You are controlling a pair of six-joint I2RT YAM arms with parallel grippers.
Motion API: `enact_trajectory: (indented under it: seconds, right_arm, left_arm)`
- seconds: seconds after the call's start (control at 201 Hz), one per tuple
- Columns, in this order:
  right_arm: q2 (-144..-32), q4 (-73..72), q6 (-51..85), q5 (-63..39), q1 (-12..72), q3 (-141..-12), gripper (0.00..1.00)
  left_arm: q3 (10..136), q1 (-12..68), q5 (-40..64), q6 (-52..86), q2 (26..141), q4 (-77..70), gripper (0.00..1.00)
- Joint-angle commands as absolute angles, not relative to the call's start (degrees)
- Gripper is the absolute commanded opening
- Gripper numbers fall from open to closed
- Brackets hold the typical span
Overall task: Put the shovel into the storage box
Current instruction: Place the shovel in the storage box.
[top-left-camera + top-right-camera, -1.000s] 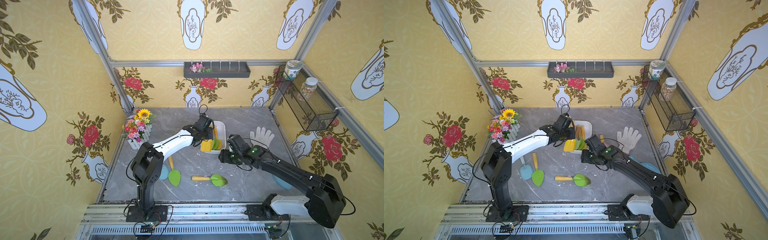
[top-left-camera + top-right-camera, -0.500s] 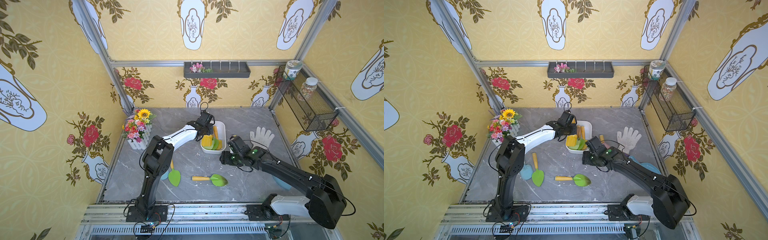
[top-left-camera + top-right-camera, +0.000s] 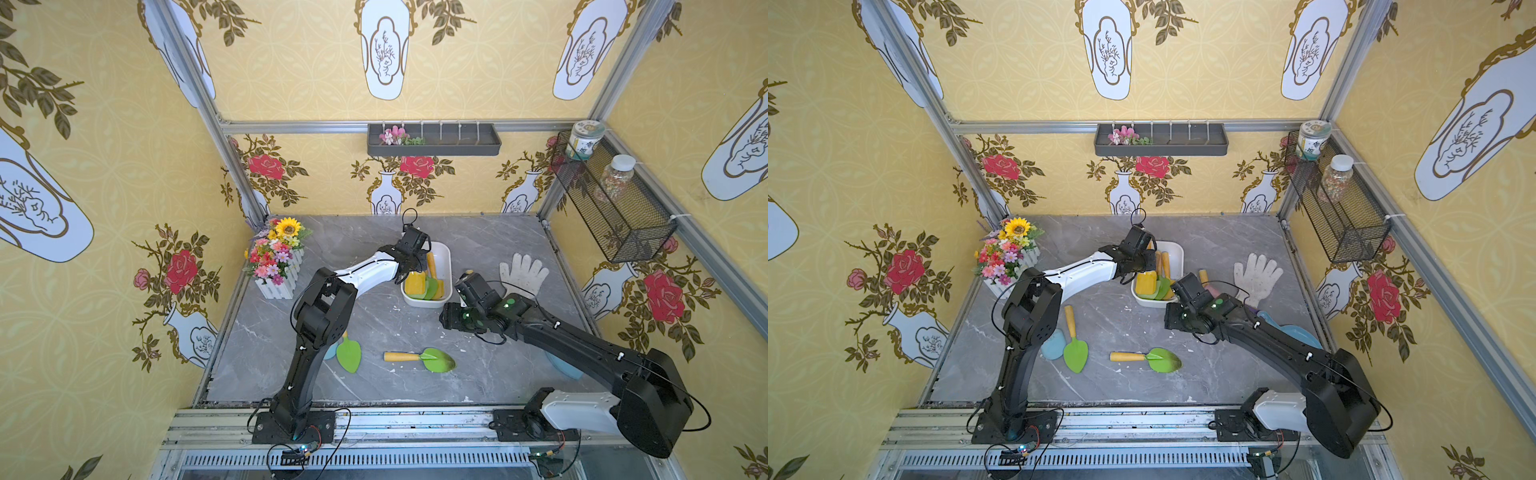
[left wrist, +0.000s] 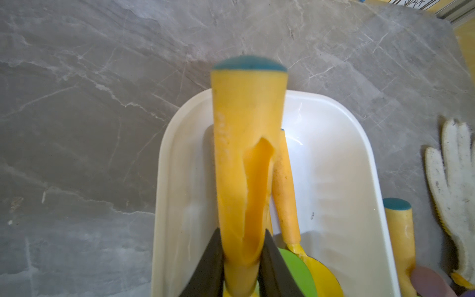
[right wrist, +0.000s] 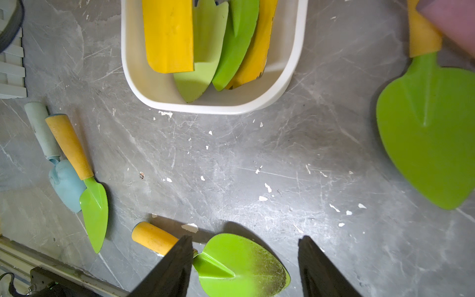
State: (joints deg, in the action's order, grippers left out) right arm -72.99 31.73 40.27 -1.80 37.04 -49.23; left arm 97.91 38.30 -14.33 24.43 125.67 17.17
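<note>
The white storage box [image 3: 447, 254] [image 3: 1178, 254] stands mid-table and holds several shovels. My left gripper [image 3: 417, 261] [image 4: 243, 234] is over the box and shut on the yellow handle of a shovel [image 4: 244, 154]. That shovel's yellow blade [image 3: 414, 283] [image 5: 167, 36] lies inside the box beside green blades. The handle slants up over the far rim [image 4: 359, 133]. My right gripper [image 3: 449, 320] [image 5: 245, 239] hangs open above the table, just in front of the box and to its right, with nothing between its fingers. Below it lies a green-bladed shovel [image 5: 241, 262].
Loose shovels lie on the table: a green one front centre [image 3: 432, 359], and a green one [image 3: 348, 353] and a light blue one [image 3: 1052, 344] by the left arm. Another green one [image 5: 426, 141] lies under the right arm. A white glove [image 3: 523, 272] lies right of the box. A flower box [image 3: 278, 257] stands back left.
The left arm carried the yellow shovel back along the box and its blade settled inside. The arm's elbow swung up and in. The right arm stayed put.
</note>
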Motion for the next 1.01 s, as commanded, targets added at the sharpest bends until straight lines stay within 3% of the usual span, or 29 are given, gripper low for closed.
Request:
enact_trajectory:
  seconds: [0.0, 0.214, 0.373, 1.001]
  right_arm:
    - [-72.7, 32.2, 40.3, -1.3, 37.0, -49.0, 0.68]
    - [-72.7, 32.3, 40.3, -1.2, 37.0, -49.2, 0.68]
    - [-72.7, 32.4, 40.4, -1.2, 36.9, -49.1, 0.68]
    - [-73.6, 33.9, 38.8, -0.6, 36.6, -52.6, 0.7]
  left_arm:
    - [97.6, 38.3, -15.6, 24.1, 126.3, 15.2, 0.26]
    - [97.3, 38.3, -15.6, 23.9, 126.6, 15.4, 0.3]
    - [97.1, 38.3, -15.5, 23.9, 126.0, 15.9, 0.44]
    - [86.7, 39.6, -11.0, 25.7, 113.1, 14.4, 0.47]
